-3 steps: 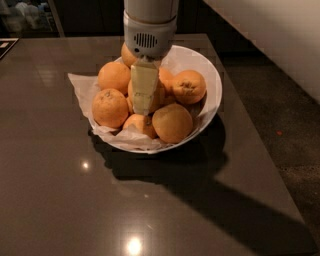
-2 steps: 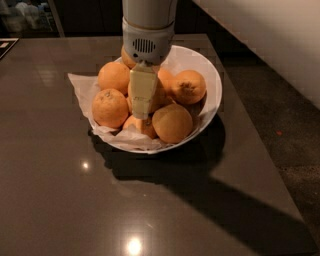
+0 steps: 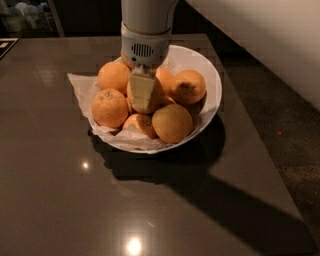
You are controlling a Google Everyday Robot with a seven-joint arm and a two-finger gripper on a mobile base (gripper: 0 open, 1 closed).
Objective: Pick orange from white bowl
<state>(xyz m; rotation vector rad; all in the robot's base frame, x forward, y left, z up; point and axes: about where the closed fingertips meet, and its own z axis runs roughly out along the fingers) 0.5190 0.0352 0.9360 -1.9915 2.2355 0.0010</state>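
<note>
Camera view: gripper (image 3: 145, 100) is dropping lower onto the middle orange (image 3: 158, 98) in the white bowl (image 3: 207, 75). Its hold, I cannot tell.

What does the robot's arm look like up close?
The arm is a fat white tube. Near its end is a rounded collar with a small dark grille. The gripper below is pale cream and blocky, down among the oranges in the white bowl. No cables show.
</note>
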